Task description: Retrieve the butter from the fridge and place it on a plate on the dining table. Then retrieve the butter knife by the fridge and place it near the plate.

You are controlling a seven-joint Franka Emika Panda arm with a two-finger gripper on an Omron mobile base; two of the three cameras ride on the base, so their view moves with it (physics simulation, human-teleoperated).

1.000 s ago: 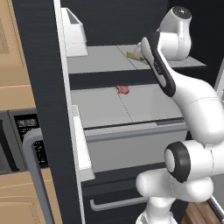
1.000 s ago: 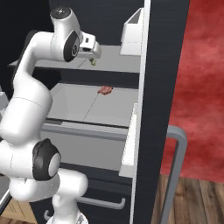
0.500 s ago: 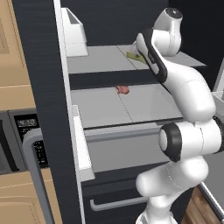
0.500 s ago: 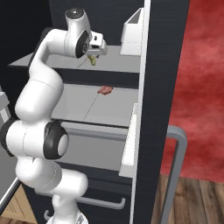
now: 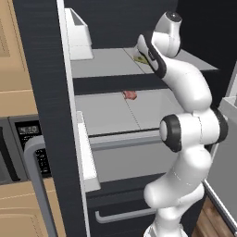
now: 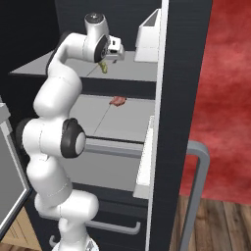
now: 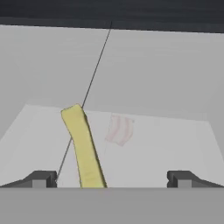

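Fridge (image 5: 46,92): door open, shelves exposed.
Butter (image 7: 83,148): lower left of the hand view, between the fingertips, nearer the left one.
Gripper (image 6: 105,61): fingers apart; grip on the butter unclear.
Progress: early; plate placement and knife retrieval remain.
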